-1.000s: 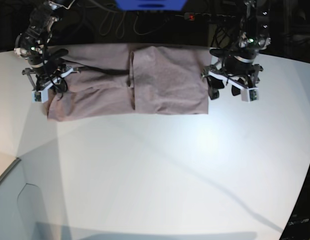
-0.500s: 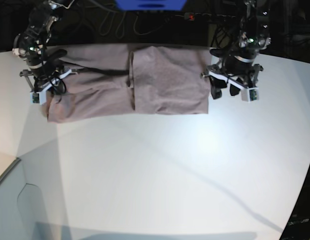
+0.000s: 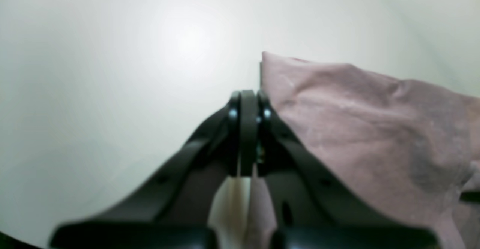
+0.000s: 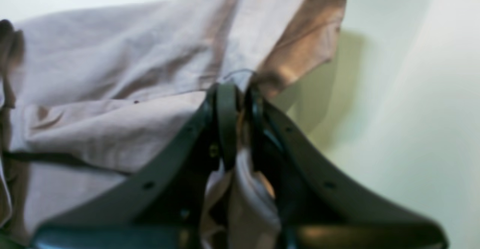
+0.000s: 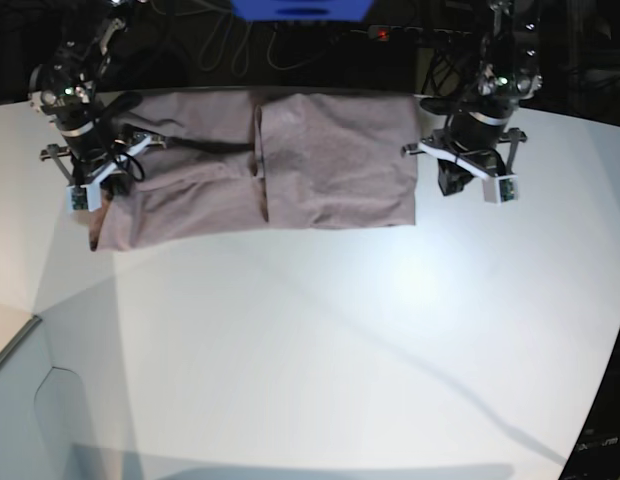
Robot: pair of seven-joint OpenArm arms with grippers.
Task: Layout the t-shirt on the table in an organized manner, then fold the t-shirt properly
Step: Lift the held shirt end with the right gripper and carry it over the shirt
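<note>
T-shirt (image 5: 290,165) hem edge pinched in right gripper (image 4: 236,91), jaws nearly pressed together with pale mauve fabric bunched between them and trailing back toward the wrist. Fabric corner raised off the counter (image 4: 412,110) at the pinch point, one flap turned over and casting a shadow on the white surface beside it. Seen from the base view, right gripper (image 5: 90,185) positioned at the garment's left end, over the lower left corner, where the cloth appears rumpled and slightly lifted.

Left gripper (image 3: 247,99) pressed fully together, nothing visible between the tips. Tips positioned just beside the near corner of the t-shirt (image 3: 356,121), on bare counter (image 3: 112,91); contact between the right-hand jaw and the fabric edge cannot be determined. From the base view, left gripper (image 5: 460,178) located just outside the garment's right edge, near mid-height of that edge.

T-shirt placed at the far side of the counter (image 5: 320,340), spread wide across it, close to the far rim. Vertical fold line down the middle, right half lying flat and smooth over the left half's edge, left half more creased with a dark crease running sideways across it. Large bare area of counter in front of the garment.
</note>
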